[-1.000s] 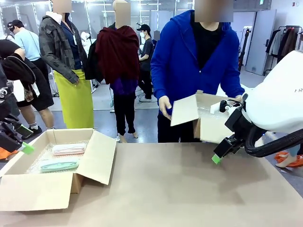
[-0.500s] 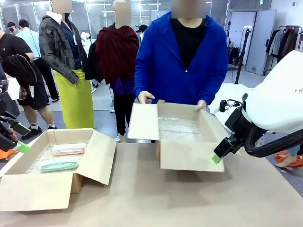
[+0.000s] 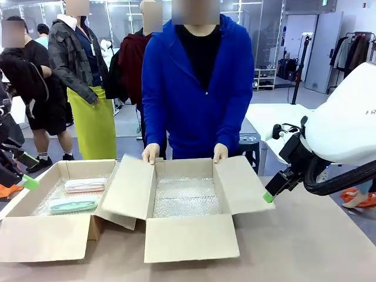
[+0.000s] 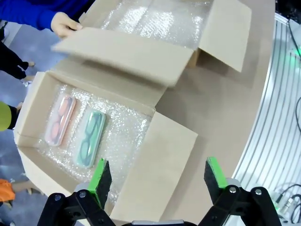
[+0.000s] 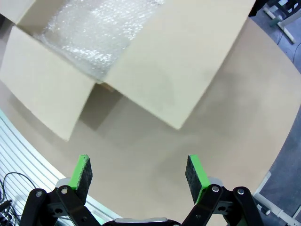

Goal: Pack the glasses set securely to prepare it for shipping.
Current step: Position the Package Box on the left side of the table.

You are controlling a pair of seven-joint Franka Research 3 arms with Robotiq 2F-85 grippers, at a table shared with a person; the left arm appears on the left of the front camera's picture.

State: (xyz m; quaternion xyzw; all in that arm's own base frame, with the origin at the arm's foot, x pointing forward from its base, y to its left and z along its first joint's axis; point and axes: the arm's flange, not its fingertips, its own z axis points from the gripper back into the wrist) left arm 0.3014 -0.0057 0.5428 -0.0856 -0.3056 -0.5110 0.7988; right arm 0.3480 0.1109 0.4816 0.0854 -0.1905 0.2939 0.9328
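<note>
Two glasses cases lie side by side on bubble wrap in the left cardboard box (image 3: 44,235): a pale pink case (image 3: 86,185) (image 4: 59,120) behind a mint green case (image 3: 73,204) (image 4: 90,138). My left gripper (image 4: 154,176) hovers open above this box; at the front view's left edge both of its green fingertips (image 3: 32,183) show. My right gripper (image 5: 139,172) is open over bare table beside a second box (image 3: 191,238); its green fingertip (image 3: 268,197) shows in the front view.
A person in a blue hoodie holds the second open box's far edge with both hands (image 3: 150,154); its bubble-wrap lining (image 3: 186,197) (image 5: 94,33) holds nothing. Its flaps spread wide, one overlapping the left box. The brown table (image 3: 305,247) stretches right and front.
The person has carried the second box from the far right, set it on the table and slid it left beside the first box. Neither gripper has moved.
</note>
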